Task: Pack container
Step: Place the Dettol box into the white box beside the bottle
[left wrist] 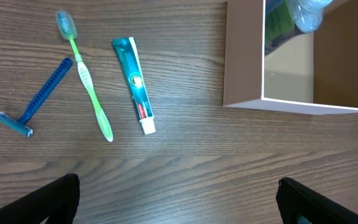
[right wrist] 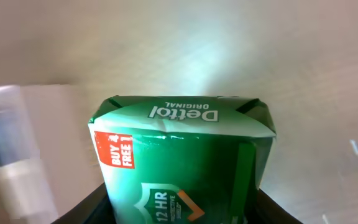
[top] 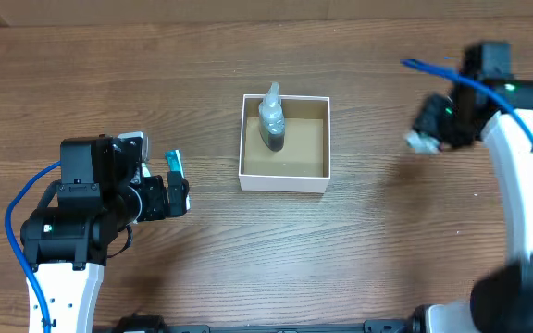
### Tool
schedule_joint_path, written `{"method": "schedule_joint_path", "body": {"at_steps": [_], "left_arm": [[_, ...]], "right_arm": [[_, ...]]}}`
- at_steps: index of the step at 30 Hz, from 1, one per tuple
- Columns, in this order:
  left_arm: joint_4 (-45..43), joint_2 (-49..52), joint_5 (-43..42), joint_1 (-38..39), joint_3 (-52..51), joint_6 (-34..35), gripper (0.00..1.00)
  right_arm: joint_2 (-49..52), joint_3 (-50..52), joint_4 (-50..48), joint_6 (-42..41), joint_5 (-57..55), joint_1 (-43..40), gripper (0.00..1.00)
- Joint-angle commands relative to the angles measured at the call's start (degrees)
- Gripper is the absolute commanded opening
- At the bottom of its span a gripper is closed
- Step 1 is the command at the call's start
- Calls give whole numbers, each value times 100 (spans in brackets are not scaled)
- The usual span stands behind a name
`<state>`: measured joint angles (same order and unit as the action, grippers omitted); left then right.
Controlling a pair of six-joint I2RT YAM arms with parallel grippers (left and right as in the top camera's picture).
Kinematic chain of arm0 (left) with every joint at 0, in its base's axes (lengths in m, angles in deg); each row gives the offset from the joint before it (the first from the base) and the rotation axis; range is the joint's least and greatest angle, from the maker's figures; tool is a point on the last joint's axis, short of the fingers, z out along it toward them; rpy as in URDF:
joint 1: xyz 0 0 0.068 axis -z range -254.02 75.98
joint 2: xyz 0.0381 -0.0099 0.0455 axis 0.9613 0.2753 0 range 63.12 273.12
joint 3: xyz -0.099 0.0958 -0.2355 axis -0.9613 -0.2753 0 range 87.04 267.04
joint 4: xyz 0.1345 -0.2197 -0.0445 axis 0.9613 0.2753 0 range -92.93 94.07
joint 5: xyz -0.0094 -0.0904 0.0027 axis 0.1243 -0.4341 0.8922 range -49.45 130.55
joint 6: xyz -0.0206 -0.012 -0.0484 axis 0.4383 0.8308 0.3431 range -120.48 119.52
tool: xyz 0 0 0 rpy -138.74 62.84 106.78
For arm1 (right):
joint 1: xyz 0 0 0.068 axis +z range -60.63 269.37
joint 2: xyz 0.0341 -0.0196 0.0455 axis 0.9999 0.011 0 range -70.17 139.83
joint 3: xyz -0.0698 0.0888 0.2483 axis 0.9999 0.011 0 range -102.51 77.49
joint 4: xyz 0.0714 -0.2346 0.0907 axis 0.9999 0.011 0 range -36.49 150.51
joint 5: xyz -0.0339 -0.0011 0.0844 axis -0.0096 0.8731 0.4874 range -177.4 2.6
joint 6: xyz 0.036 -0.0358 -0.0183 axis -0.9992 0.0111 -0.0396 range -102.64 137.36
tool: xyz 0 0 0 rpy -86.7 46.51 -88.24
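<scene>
The container (top: 283, 181), a white-walled box with a brown floor, sits mid-table with a clear bottle (top: 272, 118) standing in its back left part. It also shows at the top right of the left wrist view (left wrist: 244, 56), with the bottle (left wrist: 306, 12) inside. My left gripper (top: 179, 194) is open and empty, left of the container and above the bare wood (left wrist: 179, 205). My right gripper (top: 424, 131) is far right of the container, raised off the table. In the right wrist view it (right wrist: 179, 214) is shut on a green Dettol soap pack (right wrist: 179, 149).
A teal toothpaste tube (left wrist: 135, 84), a green toothbrush (left wrist: 87, 84) and a blue razor (left wrist: 37, 99) lie on the wood left of the container. In the overhead view only the tube's end (top: 174, 162) shows beside my left arm. A blurred pale shape (right wrist: 5, 155) is at the left of the right wrist view.
</scene>
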<state>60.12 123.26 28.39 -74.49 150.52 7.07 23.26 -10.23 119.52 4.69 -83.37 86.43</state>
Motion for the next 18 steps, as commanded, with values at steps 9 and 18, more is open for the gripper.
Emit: {"method": "schedule_joint_path", "body": {"at_steps": [9,18], "left_arm": [[-4,24,13,11,151,-22,100],[-4,24,13,11,151,-22,100]], "right_arm": [[376,-529,-1021,-214,-328,2715,4],[1408,-531,-1150,-142,42,2721,57]]}}
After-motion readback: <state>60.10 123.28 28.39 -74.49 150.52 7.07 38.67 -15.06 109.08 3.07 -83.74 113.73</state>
